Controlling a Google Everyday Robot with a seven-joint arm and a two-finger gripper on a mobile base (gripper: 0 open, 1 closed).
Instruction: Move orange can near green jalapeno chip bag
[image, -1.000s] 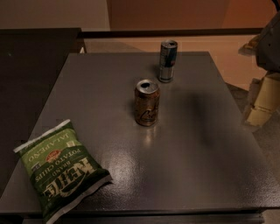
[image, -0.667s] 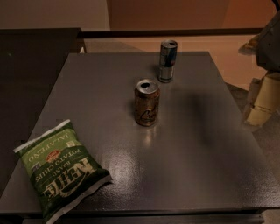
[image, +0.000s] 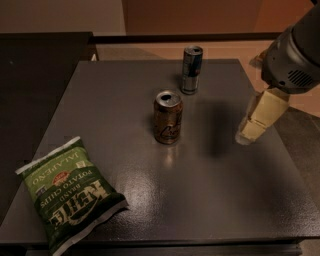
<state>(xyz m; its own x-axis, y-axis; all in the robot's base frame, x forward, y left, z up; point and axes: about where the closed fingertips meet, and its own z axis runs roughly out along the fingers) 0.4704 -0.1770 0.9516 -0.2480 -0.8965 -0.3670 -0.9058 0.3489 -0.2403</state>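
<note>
The orange can (image: 167, 117) stands upright near the middle of the dark grey table (image: 210, 200), its silver top open. The green jalapeno chip bag (image: 67, 192) lies flat at the front left corner of the table, light green end toward the back. My gripper (image: 246, 135) hangs at the right side of the table, pointing down and left, its tip well above the tabletop. It is well to the right of the orange can and holds nothing that I can see. The grey arm housing (image: 295, 55) rises above it at the right edge of the view.
A taller, slim silver-and-blue can (image: 191, 70) stands upright behind the orange can, toward the back edge. A dark counter (image: 35, 75) adjoins the table on the left. A tan floor (image: 225, 50) lies beyond the back edge.
The arm and gripper have moved left, from beyond the table's right edge to over its right side. The cans and the bag have not moved.
</note>
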